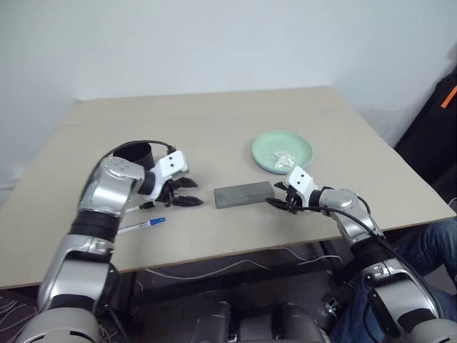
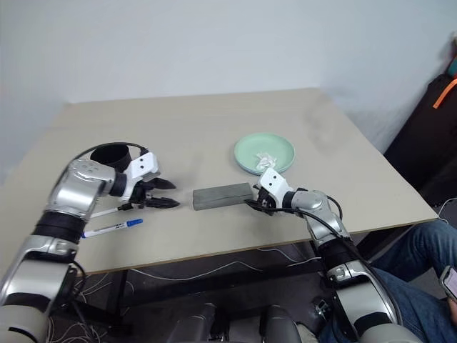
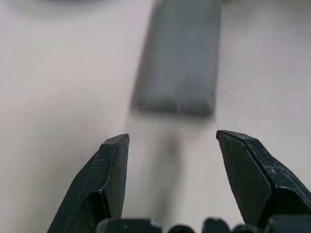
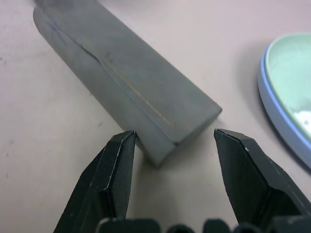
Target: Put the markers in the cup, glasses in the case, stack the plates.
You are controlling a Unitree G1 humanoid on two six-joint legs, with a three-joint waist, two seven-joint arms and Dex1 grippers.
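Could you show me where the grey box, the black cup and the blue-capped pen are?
case (image 1: 245, 194), left eye view, middle of its closed lid.
cup (image 2: 111, 155), right eye view, its dark rim and inside.
blue-capped marker (image 1: 141, 226), left eye view, its white barrel.

My table (image 1: 214, 121) is a plain beige top. Near its middle lies the grey case (image 1: 244, 194), shut and flat. Just beyond its right end sit the plates (image 1: 282, 151), mint green stacked on light blue, with a small crumpled white scrap (image 1: 285, 157) on the top one. On my left stands the black cup (image 1: 133, 153), upright. In front of the cup, towards the near edge, two markers lie flat: one with a blue cap (image 1: 142, 225), the other (image 1: 137, 208) between it and the cup.
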